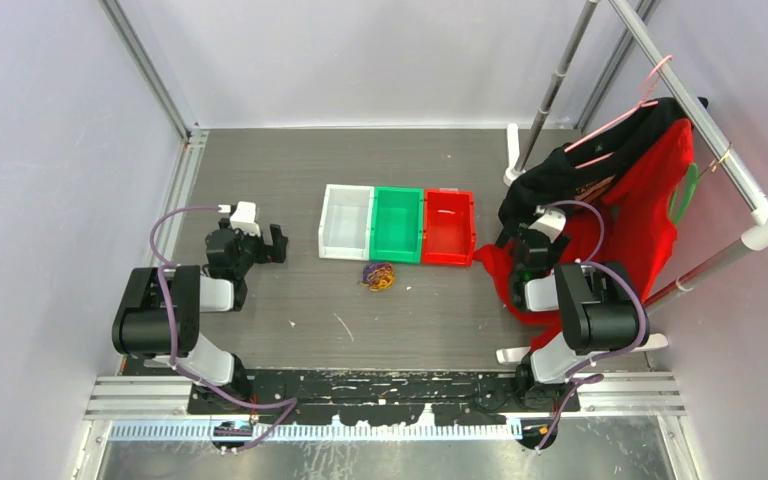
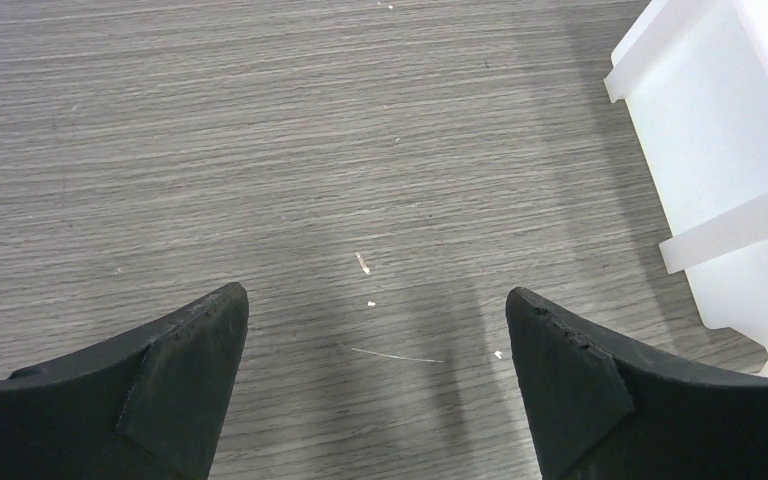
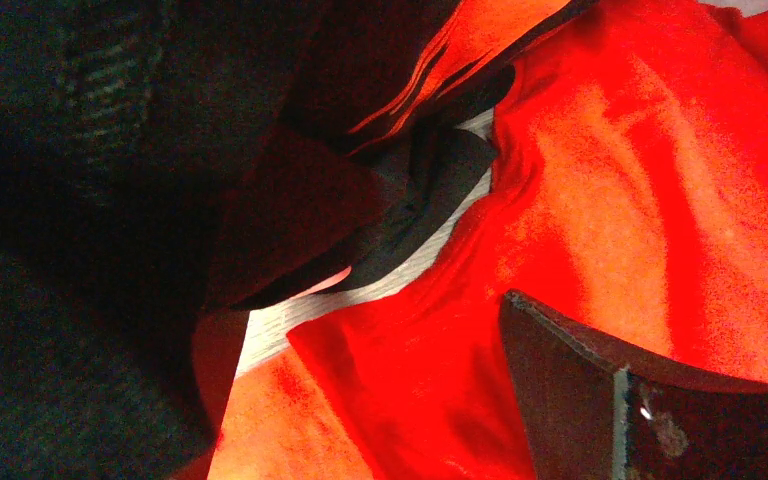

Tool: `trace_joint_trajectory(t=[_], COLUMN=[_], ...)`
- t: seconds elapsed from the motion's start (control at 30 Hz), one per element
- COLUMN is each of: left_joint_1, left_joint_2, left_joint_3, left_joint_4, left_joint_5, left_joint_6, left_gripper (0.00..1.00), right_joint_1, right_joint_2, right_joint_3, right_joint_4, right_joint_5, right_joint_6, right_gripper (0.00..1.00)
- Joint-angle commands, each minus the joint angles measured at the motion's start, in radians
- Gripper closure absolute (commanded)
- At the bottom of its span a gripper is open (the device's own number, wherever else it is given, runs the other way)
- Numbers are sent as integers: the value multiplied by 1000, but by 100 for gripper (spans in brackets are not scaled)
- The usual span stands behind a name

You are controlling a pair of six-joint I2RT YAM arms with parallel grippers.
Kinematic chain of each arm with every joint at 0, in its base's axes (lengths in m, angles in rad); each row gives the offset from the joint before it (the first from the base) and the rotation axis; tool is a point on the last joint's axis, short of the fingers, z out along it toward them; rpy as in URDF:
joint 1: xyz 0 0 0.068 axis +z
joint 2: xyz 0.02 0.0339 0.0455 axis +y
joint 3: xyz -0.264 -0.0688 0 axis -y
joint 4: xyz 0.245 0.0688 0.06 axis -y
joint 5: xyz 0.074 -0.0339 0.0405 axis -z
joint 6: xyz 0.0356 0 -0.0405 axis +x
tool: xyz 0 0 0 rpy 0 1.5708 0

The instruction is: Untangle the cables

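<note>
- left gripper (image 2: 373, 298): fingers spread wide, empty, over bare table (image 2: 260, 150); white bin (image 2: 730, 150) to its right.
- right gripper (image 3: 372, 300): spread wide over red garment (image 3: 610, 150); contact unclear.
- cables (image 1: 378, 275): apart from both.

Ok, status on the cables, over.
Left tool open, empty. Right tool open, against red shirt. Cables tangled, near side of green bin, untouched.

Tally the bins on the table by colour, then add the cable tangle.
White bin: 1
Green bin: 1
Red bin: 1
Cable tangle: 1
Total: 4
</note>
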Motion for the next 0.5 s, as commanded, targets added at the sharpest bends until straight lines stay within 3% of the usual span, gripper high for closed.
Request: trace_joint_trajectory(t=[0.0, 0.47], left_joint_1=[-3, -4], left_joint_2=[-8, -8], left_joint_3=[13, 13], left_joint_4=[50, 50], left_joint_5=[-12, -11], left_joint_6=[13, 13], left_gripper=[0, 1], right_joint_1=[0, -1], right_joint_2=[-18, -16], right_joint_3=[18, 24], right_joint_4=[45, 37], right_joint_5=[4, 2], right_joint_6=[4, 5], right_gripper=[0, 0])
